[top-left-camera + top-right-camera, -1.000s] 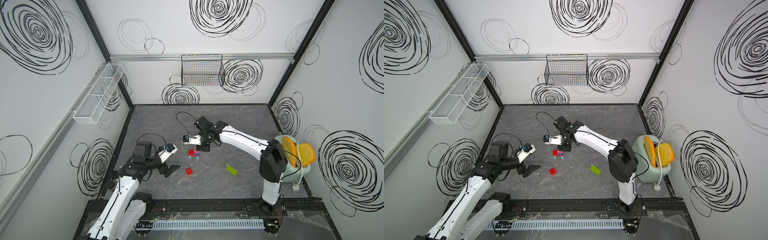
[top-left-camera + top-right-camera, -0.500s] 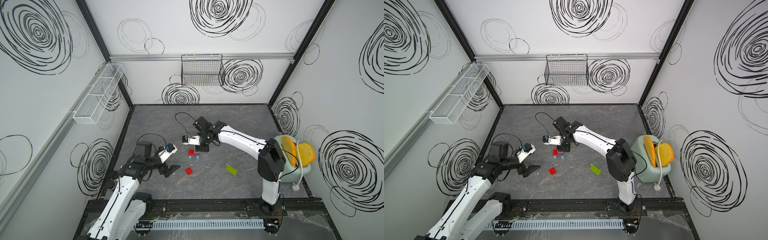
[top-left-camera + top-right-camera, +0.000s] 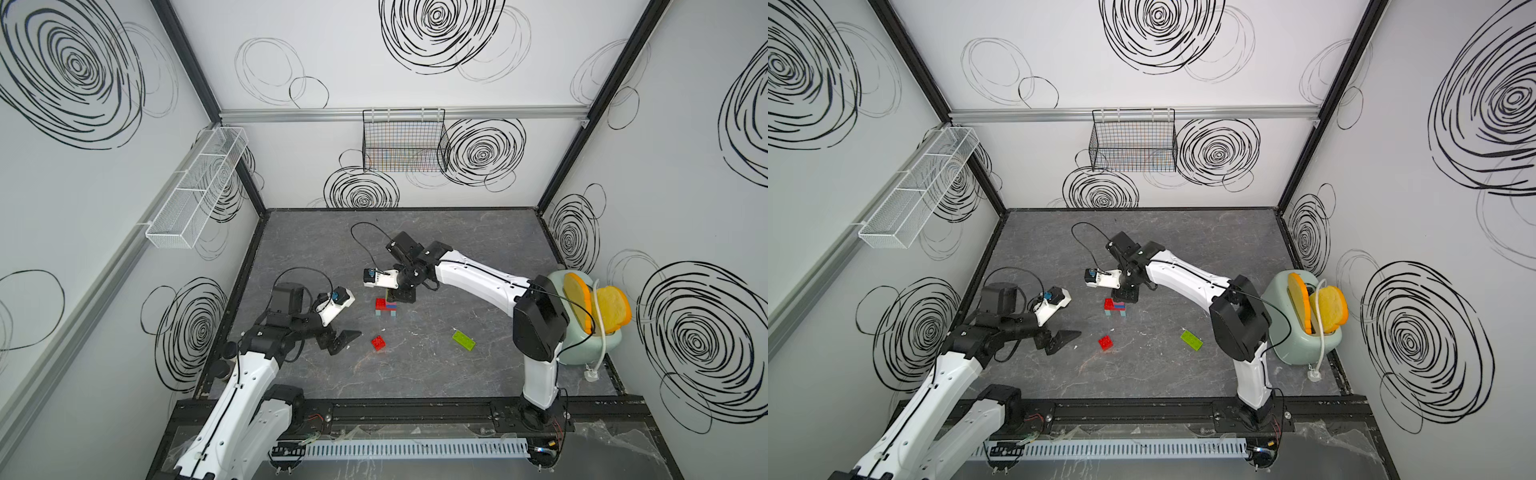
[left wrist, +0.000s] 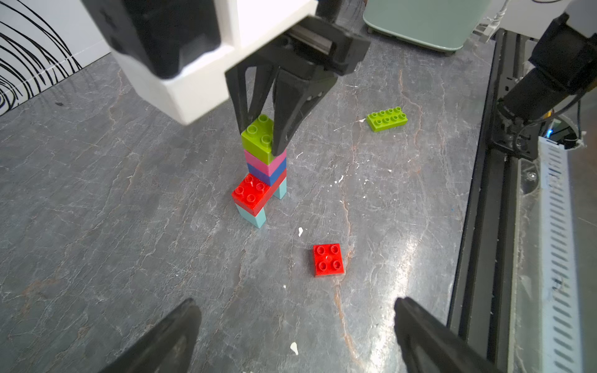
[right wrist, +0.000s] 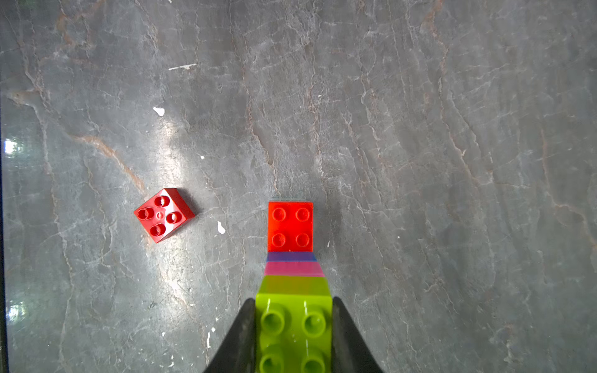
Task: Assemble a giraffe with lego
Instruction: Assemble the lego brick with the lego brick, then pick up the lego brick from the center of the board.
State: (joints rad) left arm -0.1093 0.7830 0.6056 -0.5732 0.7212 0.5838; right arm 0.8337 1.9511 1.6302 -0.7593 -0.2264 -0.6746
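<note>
A mint toaster [image 3: 1300,351] holding two toast slices [image 3: 1331,309] stands on the grey table [image 3: 1183,249]; a wire basket [image 3: 1133,141] hangs behind

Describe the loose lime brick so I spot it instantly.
Start at the mint toaster. Between it and the brick stack, the long lime brick lies flat, alone. It has eight studs; the square lime brick sits in the right hand.

The left arm [image 3: 248,374] and right arm [image 3: 473,278] share glossy white shells, black joints, looping black cables [image 3: 351,237] and triangular black fingers [image 4: 290,106].
</note>
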